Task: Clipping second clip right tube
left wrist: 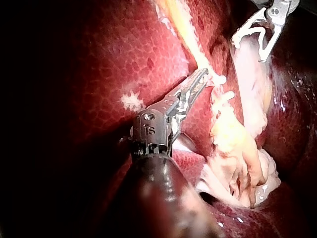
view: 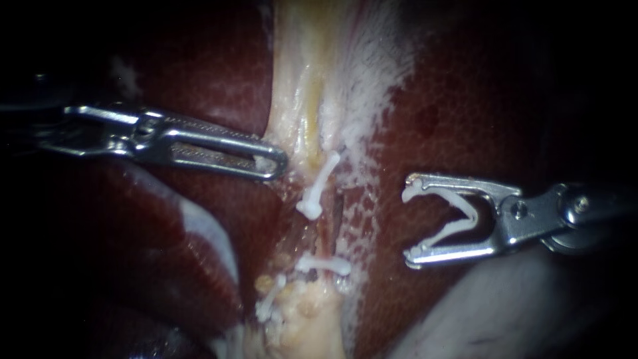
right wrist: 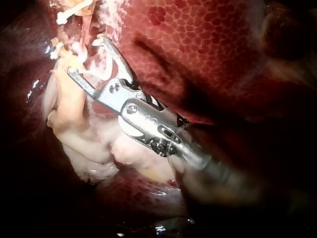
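Jaws | left instrument (view: pixel 278 163) clamps pale tissue (view: pixel 299 100) | right instrument (view: pixel 409 223) wide, holding clip (view: pixel 472 214)

Surgical bench setting, shown by organ tissue. Dark red liver (view: pixel 478 100) laid bare, lit at close range, edges lost in dark. Pale tissue (view: pixel 306 80) crossed by white clips (view: pixel 318 186). Slender metal left instrument (view: pixel 276 163) and right instrument (view: pixel 409 223) brought in over tissue; loaded clip (view: pixel 472 216) seated between right jaws.
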Controlling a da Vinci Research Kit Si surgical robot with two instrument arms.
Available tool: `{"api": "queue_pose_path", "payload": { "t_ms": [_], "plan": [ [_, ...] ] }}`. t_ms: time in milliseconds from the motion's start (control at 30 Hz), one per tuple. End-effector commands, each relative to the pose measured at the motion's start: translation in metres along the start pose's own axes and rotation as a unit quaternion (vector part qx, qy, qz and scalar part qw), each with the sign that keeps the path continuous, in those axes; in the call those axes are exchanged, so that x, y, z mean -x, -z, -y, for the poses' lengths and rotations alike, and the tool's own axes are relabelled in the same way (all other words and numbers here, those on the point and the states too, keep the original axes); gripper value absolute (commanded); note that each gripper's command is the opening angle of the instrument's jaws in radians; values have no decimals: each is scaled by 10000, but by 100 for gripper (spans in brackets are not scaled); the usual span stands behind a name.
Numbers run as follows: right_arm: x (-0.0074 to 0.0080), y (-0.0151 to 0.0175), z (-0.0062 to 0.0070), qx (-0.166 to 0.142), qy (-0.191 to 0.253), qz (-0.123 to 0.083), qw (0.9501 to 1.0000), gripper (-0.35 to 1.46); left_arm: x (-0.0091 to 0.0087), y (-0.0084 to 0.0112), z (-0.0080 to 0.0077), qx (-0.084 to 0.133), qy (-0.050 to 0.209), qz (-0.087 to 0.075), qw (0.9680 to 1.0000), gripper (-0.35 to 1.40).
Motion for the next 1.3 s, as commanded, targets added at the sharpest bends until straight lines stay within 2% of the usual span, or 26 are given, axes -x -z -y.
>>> {"api": "queue_pose_path", "payload": {
  "t_ms": [33, 233, 500, 667, 900, 1100, 1300],
  "plan": [
    [0, 0, 0, 0, -1, 1, 10000, 60, 0, 0, 0, -13, -2, -3, 10000, -35],
    [2, -3, 1, 3, 8, 2, 10000, 60, -1, 1, 1, -16, -3, -4, 10000, -35],
    [11, -24, 6, 58, -630, -7, 9980, 60, 10, 13, 9, -49, 30, -14, 10000, -35],
    [28, -43, 12, 50, -955, -10, 9954, 60, 24, 27, 21, -95, 71, -27, 9999, -35],
    [57, -73, 14, 17, -1269, -4, 9919, 60, 48, 51, 46, -127, 115, 124, 9998, -35],
    [70, -90, 11, 0, -1440, 0, 9896, 60, 51, 54, 60, -137, 89, 137, 9998, -35],
    [74, -101, 10, -3, -1573, 2, 9875, 60, 51, 54, 61, -142, 89, 151, 9997, -35]
  ]
}}
